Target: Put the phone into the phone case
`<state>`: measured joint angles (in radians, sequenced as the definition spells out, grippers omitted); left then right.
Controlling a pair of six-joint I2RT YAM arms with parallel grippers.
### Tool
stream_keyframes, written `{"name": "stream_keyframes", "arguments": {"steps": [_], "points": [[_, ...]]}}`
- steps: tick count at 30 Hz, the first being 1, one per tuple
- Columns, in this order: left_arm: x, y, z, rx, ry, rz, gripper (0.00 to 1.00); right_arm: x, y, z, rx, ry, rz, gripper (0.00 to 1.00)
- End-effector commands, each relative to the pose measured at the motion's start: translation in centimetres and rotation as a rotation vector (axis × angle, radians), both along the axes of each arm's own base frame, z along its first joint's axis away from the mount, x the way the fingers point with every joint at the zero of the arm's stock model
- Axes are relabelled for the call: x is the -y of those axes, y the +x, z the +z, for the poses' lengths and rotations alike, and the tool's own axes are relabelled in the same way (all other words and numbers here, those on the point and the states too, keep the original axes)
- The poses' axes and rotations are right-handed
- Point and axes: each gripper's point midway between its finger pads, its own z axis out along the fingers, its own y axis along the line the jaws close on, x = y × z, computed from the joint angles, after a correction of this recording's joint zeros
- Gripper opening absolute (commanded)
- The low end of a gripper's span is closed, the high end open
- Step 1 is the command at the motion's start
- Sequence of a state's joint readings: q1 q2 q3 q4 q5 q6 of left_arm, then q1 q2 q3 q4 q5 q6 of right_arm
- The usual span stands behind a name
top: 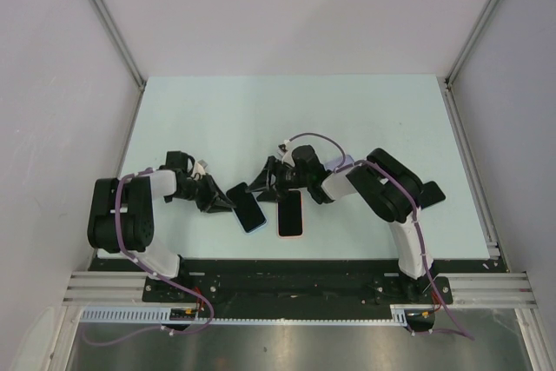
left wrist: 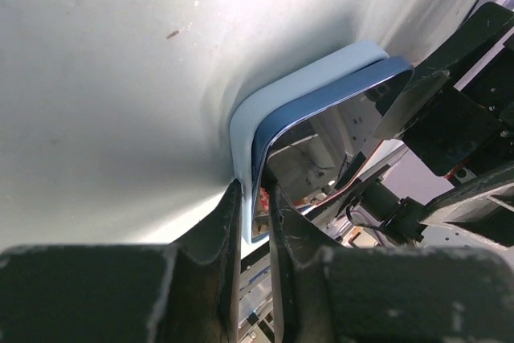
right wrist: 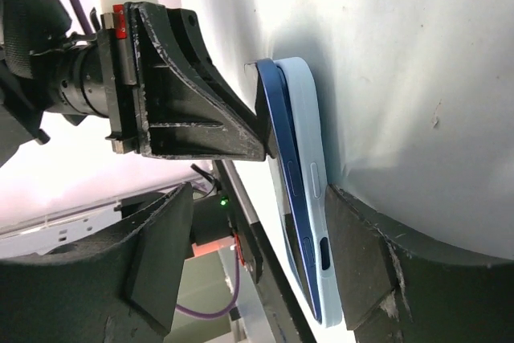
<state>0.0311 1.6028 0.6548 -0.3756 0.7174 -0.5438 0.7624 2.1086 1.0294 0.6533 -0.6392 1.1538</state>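
Stacking order is what the coming move turns on, so we read the scene across. At the left, the left arm's black two-finger hand [top: 228, 203] is drawn narrow through the thickness of a stacked pair. One of its fingers [left wrist: 213, 234] is wedged low against the tabletop side and the other sits on the screen. Together they pinch one long side of the blue-rimmed phone with a glossy dark screen [top: 249, 208] and the pale blue, soft-looking phone case [right wrist: 307, 118] beneath it. The pair lies near the front of the pale matte tabletop [top: 347, 119], between the two hands, with its long axis running diagonally from far-left to near-right in the overhead view. In the right wrist view the phone's smooth blue side wall, buttons included, shows along its whole length above the case's rounded lip. We therefore judge it laid on the case but not yet pressed home. Just to the right lies a second dark slab with a pinkish-white rim [top: 289, 213]; it looks like another phone, though we cannot tell whether it is in a case. Rightmost, the right arm's black hand [top: 263, 185] faces the pair's long side with fingers spread wide, one above the screen and one low beside the case, holding nothing. The left hand is in contact; the right is just beside.
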Motion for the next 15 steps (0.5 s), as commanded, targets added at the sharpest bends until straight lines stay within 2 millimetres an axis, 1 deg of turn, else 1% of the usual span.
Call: {"name": "stream_keyframes", "arguments": {"steps": [1, 3, 7, 11, 13, 15], "points": [[1.5, -1.7, -0.6, -0.068, -0.052, -0.036, 0.17, -2.5, -2.3, 7.5, 0.116, 0.279, 0.141, 0.69], [1.5, -1.6, -0.5, -0.066, -0.054, -0.036, 0.17, -2.4, -2.2, 7.2, 0.117, 0.262, 0.14, 0.69], [1.8, -1.8, -0.5, -0.07, -0.079, -0.043, 0.14, -2.4, -2.6, 7.3, 0.126, 0.265, 0.157, 0.68], [1.9, -1.6, -0.6, -0.07, -0.083, -0.04, 0.13, -2.3, -2.5, 6.8, 0.146, 0.216, 0.151, 0.66], [1.9, -1.5, -0.6, -0.07, -0.083, -0.038, 0.13, -2.3, -2.8, 6.1, 0.133, 0.195, 0.155, 0.63], [1.9, -1.5, -0.5, -0.072, -0.088, -0.039, 0.13, -2.3, -3.0, 6.0, 0.127, 0.195, 0.165, 0.62]]}}
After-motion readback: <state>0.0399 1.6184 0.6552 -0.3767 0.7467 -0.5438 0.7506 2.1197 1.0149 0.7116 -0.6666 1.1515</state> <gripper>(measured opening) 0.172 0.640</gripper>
